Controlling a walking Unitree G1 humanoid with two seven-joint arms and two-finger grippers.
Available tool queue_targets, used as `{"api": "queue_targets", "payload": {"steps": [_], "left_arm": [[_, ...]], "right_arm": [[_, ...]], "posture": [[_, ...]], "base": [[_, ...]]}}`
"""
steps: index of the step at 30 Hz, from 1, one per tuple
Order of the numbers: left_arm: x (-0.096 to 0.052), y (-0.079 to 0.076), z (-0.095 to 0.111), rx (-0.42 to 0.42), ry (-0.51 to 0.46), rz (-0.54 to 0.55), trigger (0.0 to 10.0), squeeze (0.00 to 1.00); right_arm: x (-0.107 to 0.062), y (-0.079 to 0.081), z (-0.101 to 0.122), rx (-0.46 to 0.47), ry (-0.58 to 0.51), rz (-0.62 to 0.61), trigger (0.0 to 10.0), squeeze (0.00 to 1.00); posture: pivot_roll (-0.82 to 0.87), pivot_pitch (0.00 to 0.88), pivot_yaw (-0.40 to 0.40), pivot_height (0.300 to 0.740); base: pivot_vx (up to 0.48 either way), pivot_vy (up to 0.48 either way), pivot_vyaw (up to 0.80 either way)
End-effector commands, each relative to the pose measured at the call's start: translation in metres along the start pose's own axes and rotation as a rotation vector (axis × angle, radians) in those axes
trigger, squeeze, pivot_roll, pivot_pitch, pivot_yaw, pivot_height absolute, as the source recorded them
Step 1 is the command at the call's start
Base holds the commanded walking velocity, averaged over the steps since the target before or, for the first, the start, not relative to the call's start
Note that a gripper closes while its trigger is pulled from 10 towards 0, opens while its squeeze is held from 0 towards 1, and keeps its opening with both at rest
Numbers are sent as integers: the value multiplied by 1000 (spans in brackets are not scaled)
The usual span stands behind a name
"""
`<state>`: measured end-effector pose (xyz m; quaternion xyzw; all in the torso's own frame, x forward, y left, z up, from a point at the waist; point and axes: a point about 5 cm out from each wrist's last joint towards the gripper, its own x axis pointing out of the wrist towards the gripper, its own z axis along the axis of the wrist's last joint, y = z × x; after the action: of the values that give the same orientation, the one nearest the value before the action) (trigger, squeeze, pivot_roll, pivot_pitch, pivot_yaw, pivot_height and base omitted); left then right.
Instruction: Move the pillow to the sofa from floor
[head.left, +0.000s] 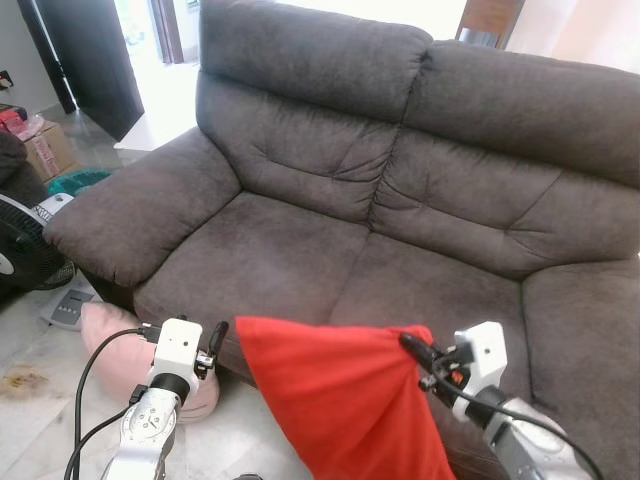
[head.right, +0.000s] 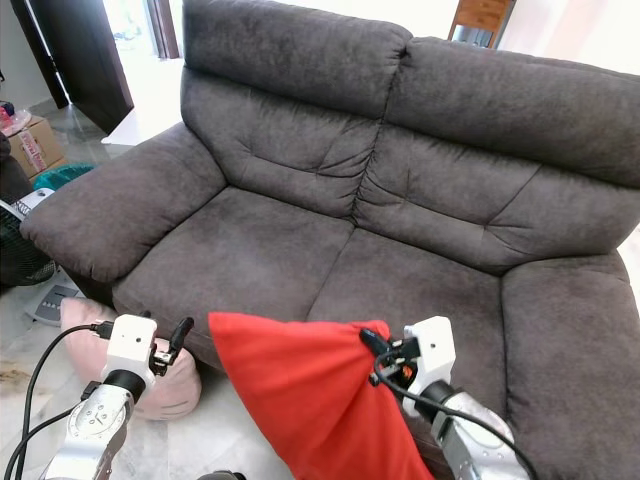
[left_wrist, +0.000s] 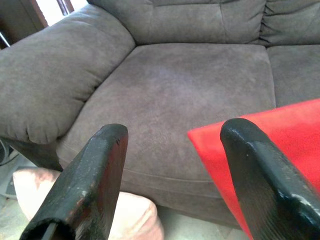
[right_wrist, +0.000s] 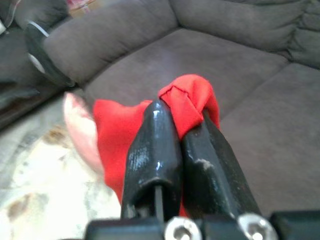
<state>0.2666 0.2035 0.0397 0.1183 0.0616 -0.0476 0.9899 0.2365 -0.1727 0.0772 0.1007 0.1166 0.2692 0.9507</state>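
Before me stands a dark grey sofa on a pale marble floor. A pink pillow lies on that floor against the sofa's front, just below its left armrest, with a fan and a cardboard box nearby.

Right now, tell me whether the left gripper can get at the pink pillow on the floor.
Probably yes. The left gripper is open and holds nothing, and the pink pillow lies on the floor just below and beside it, with nothing between them. The right gripper is busy, pinching the red pillow.
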Motion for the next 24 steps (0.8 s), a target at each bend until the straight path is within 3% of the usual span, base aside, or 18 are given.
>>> {"api": "queue_targets", "payload": {"steps": [1,6,13,17,24], "left_arm": [[-2,-6,0,-1,7,-37,10000,0],[-4,-9,-1,3,18,-80,10000,0],[-10,-10,-1,9,48,-230,10000,0],[-22,-7,0,50,107,-412,10000,0],[-44,3,-3,138,235,-688,10000,0]], "right_arm": [[4,9,41,-48,-161,70,10000,0],[2,20,44,19,-149,184,10000,0],[-13,29,26,-35,20,345,10000,0],[-21,29,22,-63,106,405,10000,0],[-25,28,22,-104,161,455,10000,0]], "posture": [[150,18,-88,740],[152,20,-88,740],[155,21,-91,740],[157,20,-92,740],[167,16,-94,740]], "base": [[0,0,0],[0,0,0],[0,0,0],[0,0,0],[0,0,0]]}}
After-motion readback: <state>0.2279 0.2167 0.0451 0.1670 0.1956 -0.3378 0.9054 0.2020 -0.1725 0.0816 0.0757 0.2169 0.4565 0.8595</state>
